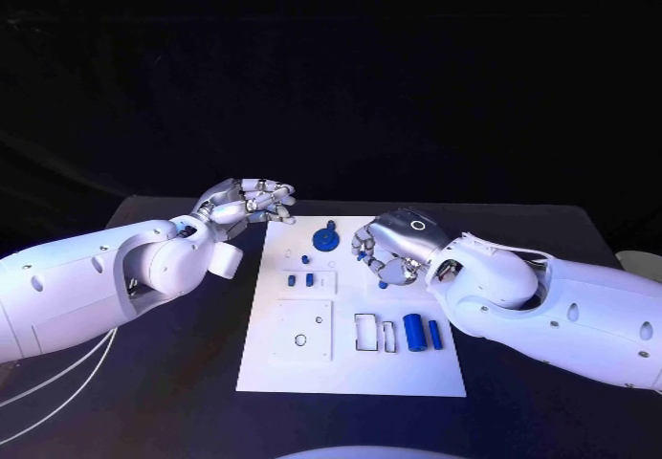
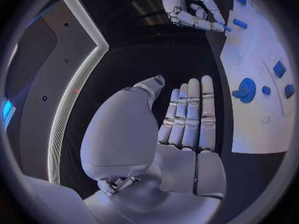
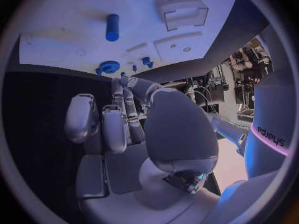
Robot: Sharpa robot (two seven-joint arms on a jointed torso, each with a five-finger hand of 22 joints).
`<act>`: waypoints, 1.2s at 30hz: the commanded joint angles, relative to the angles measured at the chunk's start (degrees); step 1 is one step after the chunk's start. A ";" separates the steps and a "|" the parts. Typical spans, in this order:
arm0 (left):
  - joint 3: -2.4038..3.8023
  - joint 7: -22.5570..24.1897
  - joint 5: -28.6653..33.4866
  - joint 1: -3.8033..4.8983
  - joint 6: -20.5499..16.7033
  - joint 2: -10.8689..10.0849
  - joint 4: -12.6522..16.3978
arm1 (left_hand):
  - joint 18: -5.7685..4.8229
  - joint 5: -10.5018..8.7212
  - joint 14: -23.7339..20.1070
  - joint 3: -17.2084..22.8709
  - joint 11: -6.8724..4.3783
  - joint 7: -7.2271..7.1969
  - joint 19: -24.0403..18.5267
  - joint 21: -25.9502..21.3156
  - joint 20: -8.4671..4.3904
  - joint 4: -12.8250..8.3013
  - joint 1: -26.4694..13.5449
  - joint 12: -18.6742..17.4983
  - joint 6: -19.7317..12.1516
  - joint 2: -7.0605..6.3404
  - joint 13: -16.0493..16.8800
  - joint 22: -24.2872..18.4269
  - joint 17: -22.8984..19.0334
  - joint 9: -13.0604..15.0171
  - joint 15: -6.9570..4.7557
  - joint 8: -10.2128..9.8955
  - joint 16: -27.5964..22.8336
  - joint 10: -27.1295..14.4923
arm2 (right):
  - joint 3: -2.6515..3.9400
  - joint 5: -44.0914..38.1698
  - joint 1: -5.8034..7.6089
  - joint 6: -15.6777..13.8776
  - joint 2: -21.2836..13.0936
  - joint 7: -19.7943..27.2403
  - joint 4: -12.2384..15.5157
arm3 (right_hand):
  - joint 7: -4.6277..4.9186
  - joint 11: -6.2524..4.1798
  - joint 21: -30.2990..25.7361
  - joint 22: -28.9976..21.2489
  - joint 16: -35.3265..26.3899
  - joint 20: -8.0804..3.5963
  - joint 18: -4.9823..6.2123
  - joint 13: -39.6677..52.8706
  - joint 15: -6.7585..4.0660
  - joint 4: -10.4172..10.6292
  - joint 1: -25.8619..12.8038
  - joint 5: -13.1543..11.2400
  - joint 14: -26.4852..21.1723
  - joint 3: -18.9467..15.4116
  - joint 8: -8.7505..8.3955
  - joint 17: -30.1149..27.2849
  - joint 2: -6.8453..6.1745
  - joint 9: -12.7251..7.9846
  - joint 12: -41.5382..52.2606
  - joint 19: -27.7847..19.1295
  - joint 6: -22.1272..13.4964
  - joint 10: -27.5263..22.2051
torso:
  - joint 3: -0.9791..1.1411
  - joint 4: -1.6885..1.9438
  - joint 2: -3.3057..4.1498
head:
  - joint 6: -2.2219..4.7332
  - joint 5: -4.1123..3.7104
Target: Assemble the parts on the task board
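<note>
The right hand [image 1: 390, 251] hangs over the right side of the white task board [image 1: 276, 368], fingers curled downward, and a small blue part [image 1: 383, 284] sits at its fingertips. In the left wrist view that same hand [image 2: 187, 7] shows a short blue piece [image 2: 227, 28] at its fingertips above the board's edge, so I judge it pinched rather than merely touched (the right wrist view is too crowded by the palm to confirm this). The left hand [image 1: 249, 203] hovers off the board's far left corner, its fingers [image 2: 190, 114] straight and pressed side by side, holding nothing.

On the board lie a round blue gear-like piece [image 1: 325, 237] near the far end, two small blue pegs [image 1: 301, 280] in the middle, and two blue cylinders [image 1: 422, 334] near the right edge beside empty rectangular slots [image 1: 367, 331].

The step in hand looks like carrying one small part to its seat. Next, it needs lining up over a matching recess and lowering squarely.
</note>
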 commanded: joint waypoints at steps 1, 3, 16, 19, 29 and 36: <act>0.04 0.28 -0.17 -0.01 0.81 0.28 -0.02 | 0.50 0.27 -0.53 -0.51 0.10 0.06 -0.10 -0.36 0.45 0.07 -0.63 -0.03 -0.35 0.19 0.11 -0.11 -0.10 0.03 -0.08 -0.18 0.09 -0.36 | -0.07 0.82 -0.35 0.23 1.48 1.26 0.44 | 0.29 -0.78 0.11 3.22 0.19 0.08 -1.02 0.08 -0.34 0.02 -0.54 0.19 2.66 -0.02 0.14 -0.21 -0.09 0.05 0.23 0.35 0.13 0.28 | -0.07 -0.02 -0.04 | -0.11 2.13; 0.04 0.30 -0.16 -0.01 0.76 0.34 -0.08 | 0.50 0.27 -0.53 -0.51 0.10 0.06 -0.10 -0.36 0.45 0.07 -0.63 -0.03 -0.35 0.19 0.11 -0.11 -0.10 0.03 -0.08 -0.18 0.09 -0.36 | -0.11 0.97 -0.55 0.35 1.97 1.42 0.45 | 0.29 -0.78 0.11 3.22 0.19 0.08 -1.02 0.08 -0.34 0.02 -0.54 0.19 2.66 -0.02 0.14 -0.21 -0.09 0.05 0.23 0.35 0.13 0.28 | -0.03 -0.03 -0.03 | -0.20 2.73; 0.04 0.46 -0.09 -0.01 0.32 0.94 -0.38 | 0.53 0.21 -0.63 -0.75 0.15 0.11 -0.04 -0.56 0.54 0.27 -0.89 0.12 -0.41 0.28 0.20 -0.25 -0.10 0.08 -0.02 -0.16 0.22 -0.48 | -0.64 1.86 -4.12 0.82 6.33 2.73 -0.93 | 0.30 -0.76 0.27 3.35 -0.02 0.10 -1.05 0.08 -0.33 0.10 -0.68 0.17 2.57 -0.01 0.07 -0.54 -0.02 0.08 0.12 0.41 0.05 0.20 | -0.02 -0.13 0.05 | -1.85 7.54; 0.04 0.43 -0.08 -0.01 0.26 1.05 -0.42 | 0.53 0.21 -0.63 -0.75 0.15 0.11 -0.04 -0.56 0.54 0.27 -0.89 0.12 -0.41 0.28 0.20 -0.25 -0.10 0.08 -0.02 -0.16 0.22 -0.48 | -0.75 2.08 -5.05 0.73 6.92 3.03 -1.37 | 0.31 -0.75 0.17 3.31 -0.02 0.10 -1.02 0.08 -0.32 0.14 -0.73 0.17 2.56 0.00 0.04 -0.56 0.01 0.09 0.09 0.35 0.03 0.18 | 0.02 -0.11 0.07 | -2.17 7.96; 0.03 0.45 -0.08 -0.01 0.20 1.55 -0.63 | 0.54 0.20 -0.65 -0.82 0.15 0.11 -0.02 -0.62 0.56 0.33 -0.97 0.18 -0.42 0.32 0.23 -0.29 -0.10 0.10 -0.01 -0.14 0.27 -0.50 | -1.17 2.45 -7.30 0.62 8.55 3.86 -3.15 | 0.32 -0.74 0.03 3.26 0.00 0.11 -0.99 0.09 -0.31 0.21 -0.84 0.15 2.55 -0.01 0.01 -0.54 0.07 0.12 0.03 0.27 -0.01 0.15 | -0.02 -0.11 0.10 | -2.52 8.66; 0.03 0.14 -0.10 0.00 0.07 1.66 -0.67 | 0.55 0.22 -0.66 -0.84 0.13 0.08 0.02 -0.68 0.58 0.36 -0.95 0.26 -0.41 0.42 0.26 -0.34 -0.09 0.13 -0.02 -0.11 0.34 -0.52 | -1.31 2.47 -8.11 0.98 9.18 3.93 -3.99 | 0.33 -0.73 0.04 3.28 -0.04 0.12 -0.99 0.10 -0.30 0.26 -0.91 0.13 2.53 -0.02 0.00 -0.62 0.11 0.14 0.01 0.27 -0.03 0.15 | -0.01 -0.09 0.10 | -2.85 8.75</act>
